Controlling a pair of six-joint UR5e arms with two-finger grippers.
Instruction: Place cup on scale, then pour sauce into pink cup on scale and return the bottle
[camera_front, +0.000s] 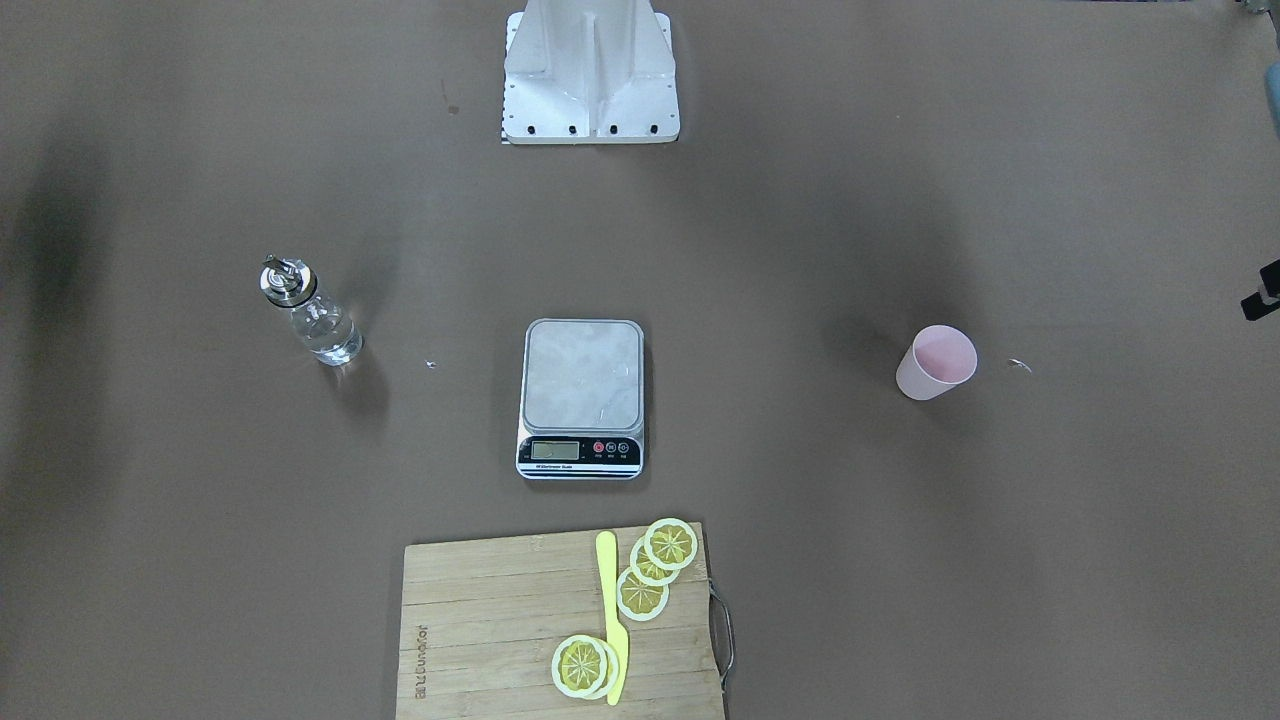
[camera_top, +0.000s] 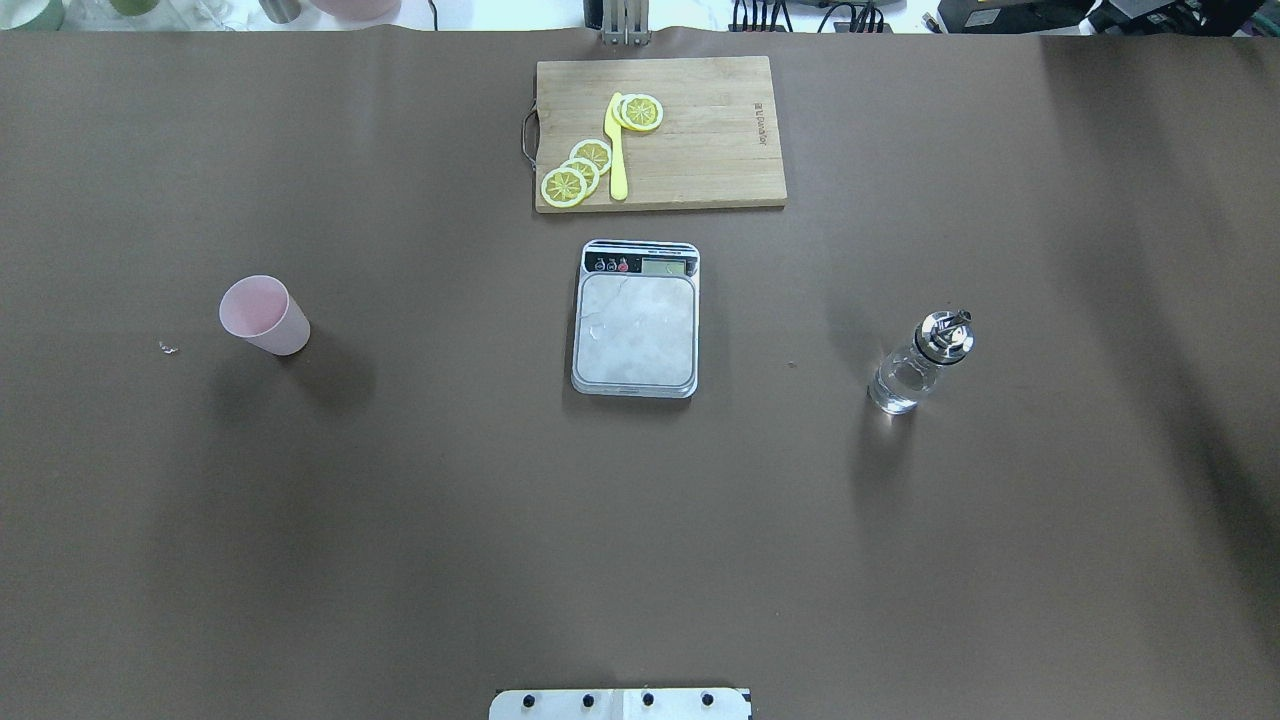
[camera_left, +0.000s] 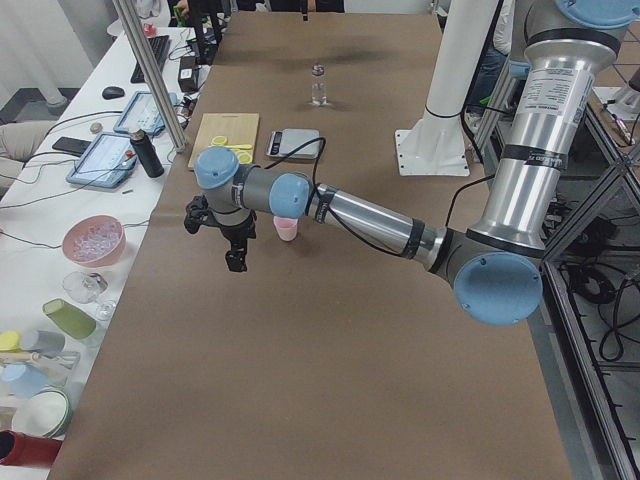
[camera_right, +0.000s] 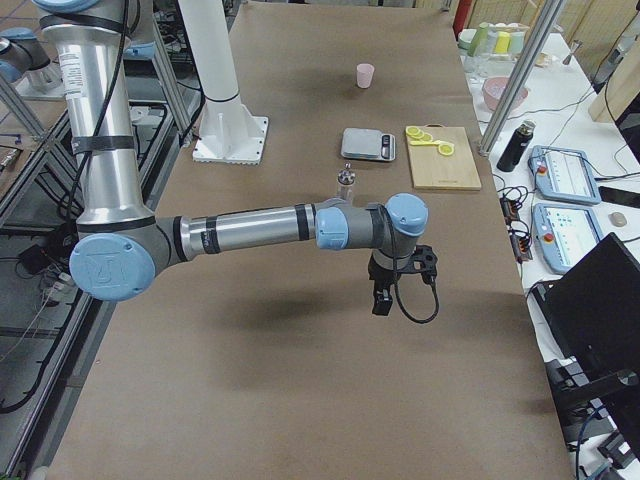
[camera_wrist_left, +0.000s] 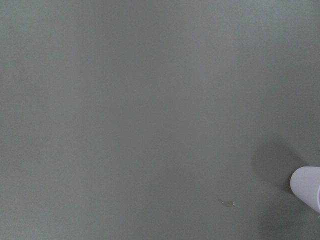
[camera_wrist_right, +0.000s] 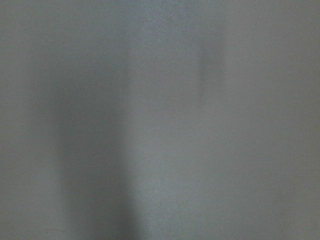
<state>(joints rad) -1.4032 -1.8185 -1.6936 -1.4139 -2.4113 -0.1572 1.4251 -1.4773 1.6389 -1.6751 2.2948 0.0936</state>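
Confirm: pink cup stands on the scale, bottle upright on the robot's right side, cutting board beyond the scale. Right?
Not quite. The cup is not on the scale; it stands on the table on the robot's left, well apart from the scale, as the overhead exterior view shows. The bottle does stand upright on the robot's right side, and the cutting board lies beyond the scale.

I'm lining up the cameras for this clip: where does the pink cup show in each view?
Front-facing: cup right of centre, upright.
Overhead: cup left of centre.
Exterior left: cup mid-frame, partly behind the left arm.
Exterior right: cup far, top centre.
Left wrist: cup at lower right edge, cut off.
Right wrist: not in it.
Shared landmark: the scale at table centre, in all four exterior views.
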